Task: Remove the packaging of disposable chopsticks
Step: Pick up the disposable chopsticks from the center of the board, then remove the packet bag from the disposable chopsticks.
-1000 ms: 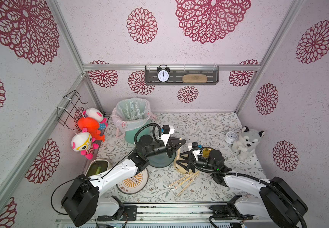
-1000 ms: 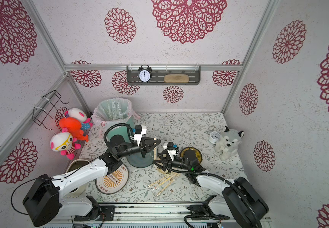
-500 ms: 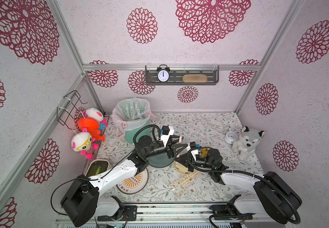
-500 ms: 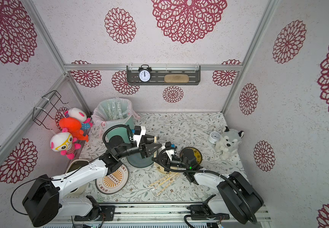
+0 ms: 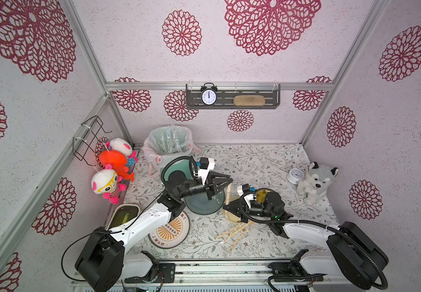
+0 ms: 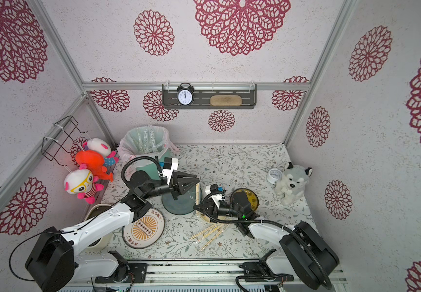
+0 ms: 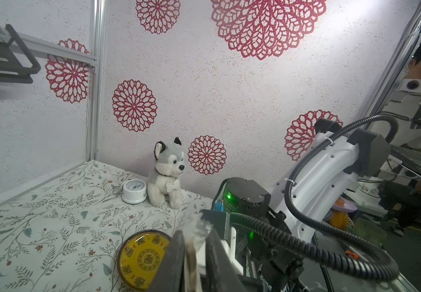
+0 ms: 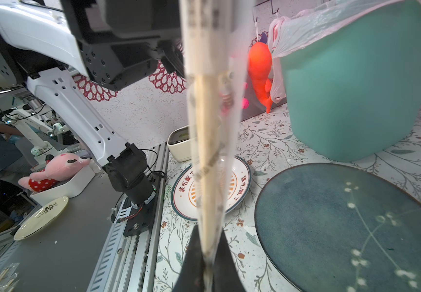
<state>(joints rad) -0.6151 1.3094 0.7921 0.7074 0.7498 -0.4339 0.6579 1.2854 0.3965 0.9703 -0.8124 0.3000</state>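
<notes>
Right fingers [image 8: 191, 263] clench one end of the pale wooden chopstick pair [image 8: 204, 151] inside its clear crinkly plastic sleeve [image 8: 232, 113]; left fingers [image 7: 174, 255] pinch the sleeve's other end, raised beside the dark teal round plate [image 5: 204, 206]

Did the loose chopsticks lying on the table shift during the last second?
No. The loose chopsticks lie where they did a second ago, at the same spot beside the orange-printed plate, in both top views.

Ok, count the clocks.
2. One black clock on the wall shelf; one small white clock on the table beside the plush dog.
</notes>
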